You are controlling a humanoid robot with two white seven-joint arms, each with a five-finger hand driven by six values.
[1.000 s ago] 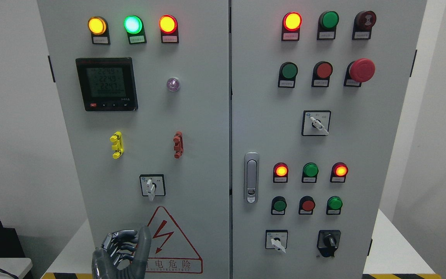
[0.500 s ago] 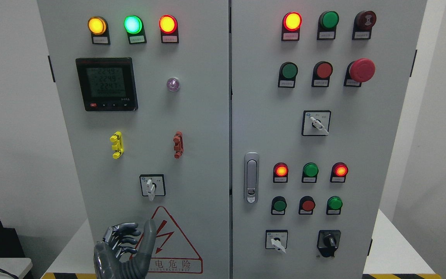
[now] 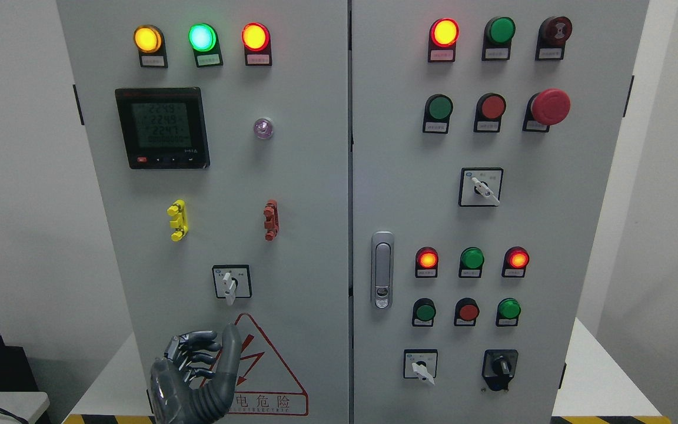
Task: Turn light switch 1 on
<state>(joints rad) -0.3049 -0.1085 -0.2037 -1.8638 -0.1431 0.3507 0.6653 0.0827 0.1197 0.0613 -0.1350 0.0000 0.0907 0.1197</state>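
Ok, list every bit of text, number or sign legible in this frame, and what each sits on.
"电危险": bottom of the red warning triangle sign on the left cabinet door, beside a lightning bolt; its left end is hidden by the left hand.
"2249" or similar: rows on the digital meter, digits blurred, not certain.
Small line under the triangle: too small to read.
Label plates under the indicator lamps, push buttons and selector switches: all too small to read.
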